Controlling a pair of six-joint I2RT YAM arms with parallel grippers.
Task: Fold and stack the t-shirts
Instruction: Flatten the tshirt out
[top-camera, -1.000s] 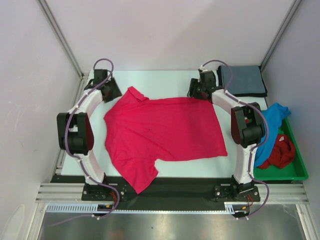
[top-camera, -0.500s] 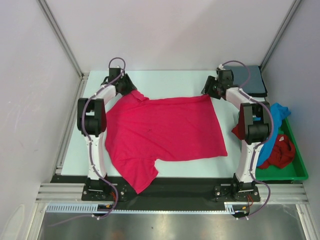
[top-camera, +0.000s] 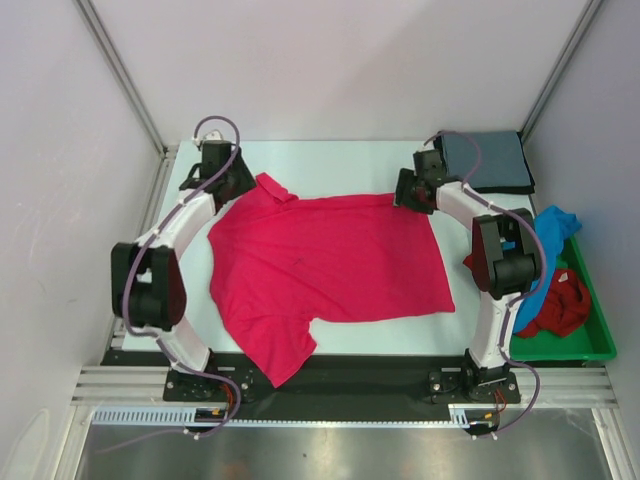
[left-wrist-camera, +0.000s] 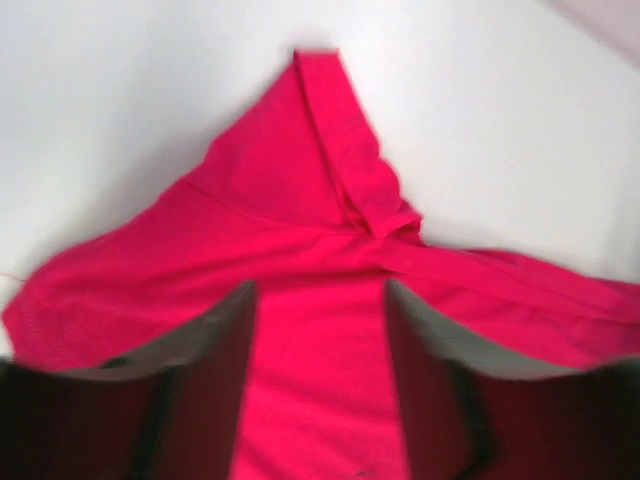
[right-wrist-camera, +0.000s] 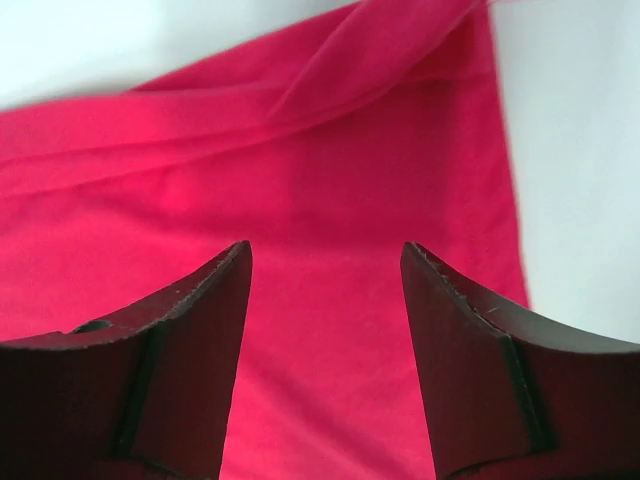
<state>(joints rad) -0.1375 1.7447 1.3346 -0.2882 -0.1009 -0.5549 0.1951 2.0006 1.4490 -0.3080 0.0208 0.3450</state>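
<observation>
Left pincer (left-wrist-camera: 320, 295), right pincer (right-wrist-camera: 325, 262) both wide, empty; arms extended over far edge of pink-red t-shirt (top-camera: 330, 262).

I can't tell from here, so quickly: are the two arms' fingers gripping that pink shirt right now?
Left gripper: open, holding nothing, over the pink shirt.
Right gripper: open, holding nothing.
</observation>
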